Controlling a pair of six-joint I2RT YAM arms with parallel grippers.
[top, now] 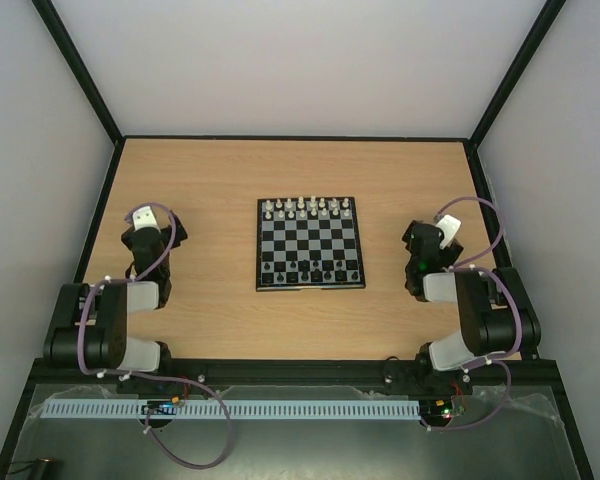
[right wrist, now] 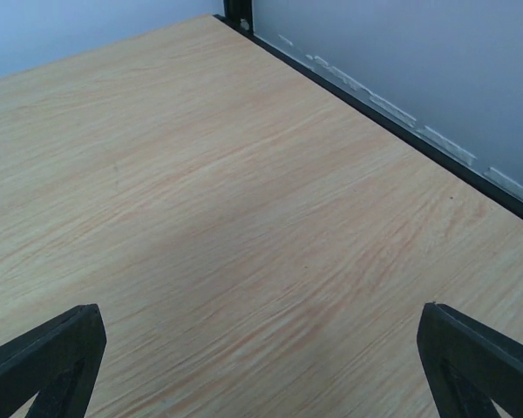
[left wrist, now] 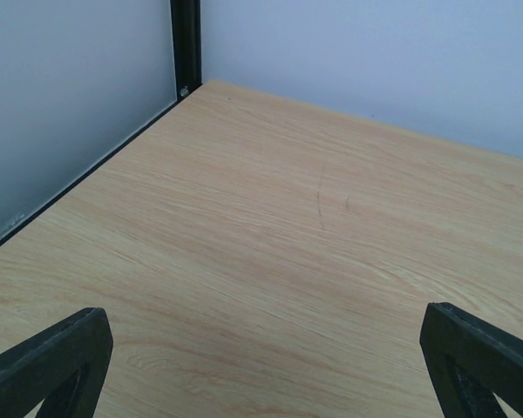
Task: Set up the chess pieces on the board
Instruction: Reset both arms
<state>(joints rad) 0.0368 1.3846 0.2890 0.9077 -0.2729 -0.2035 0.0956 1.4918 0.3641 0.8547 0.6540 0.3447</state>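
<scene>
The small checkered board lies at the middle of the table in the top view. Tiny black chess pieces stand in its two near rows; white pieces stand along its far rows. My left gripper rests left of the board, well apart from it. In the left wrist view its fingers are spread wide over bare wood, holding nothing. My right gripper rests right of the board. Its fingers are also spread wide and empty. The board shows in neither wrist view.
The white pieces fill the board's far rows. Black frame rails and white walls bound the wooden table at back and sides. A black rail runs along the near edge by the arm bases.
</scene>
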